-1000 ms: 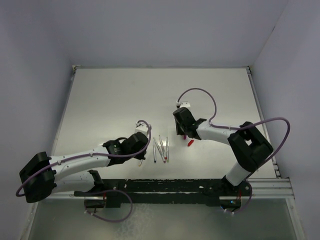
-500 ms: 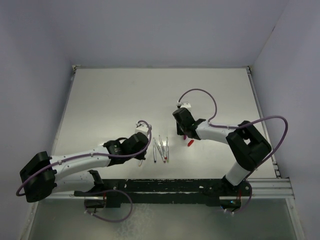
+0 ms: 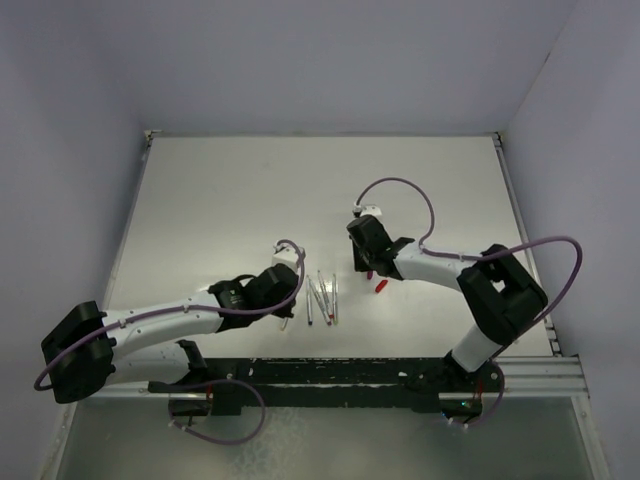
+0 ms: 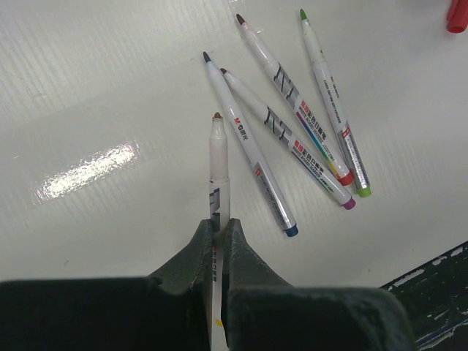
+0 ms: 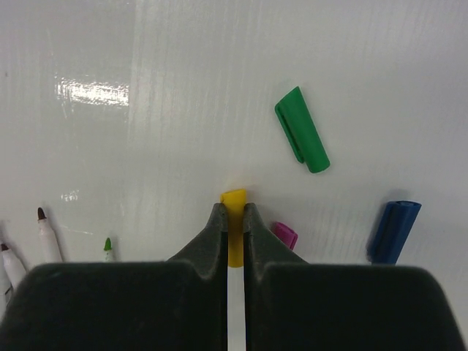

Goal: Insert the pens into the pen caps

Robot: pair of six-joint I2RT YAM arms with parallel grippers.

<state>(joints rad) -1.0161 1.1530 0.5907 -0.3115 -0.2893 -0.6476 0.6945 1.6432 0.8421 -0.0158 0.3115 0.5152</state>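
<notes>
We see the left gripper point(image 4: 219, 225) pinched narrow on one pen point(image 4: 218, 157), dark tip pointing away from the fingers; four more pens point(image 4: 252, 150) lie fanned just beside it on the white table point(image 4: 95, 88); the right gripper point(image 5: 233, 213) is clamped on the yellow cap point(image 5: 234, 199); the green cap point(image 5: 302, 140), purple cap point(image 5: 285, 235) and blue cap point(image 5: 393, 230) lie near it; the red cap point(image 3: 380, 286) rests just past the right gripper, away from the pens.
</notes>
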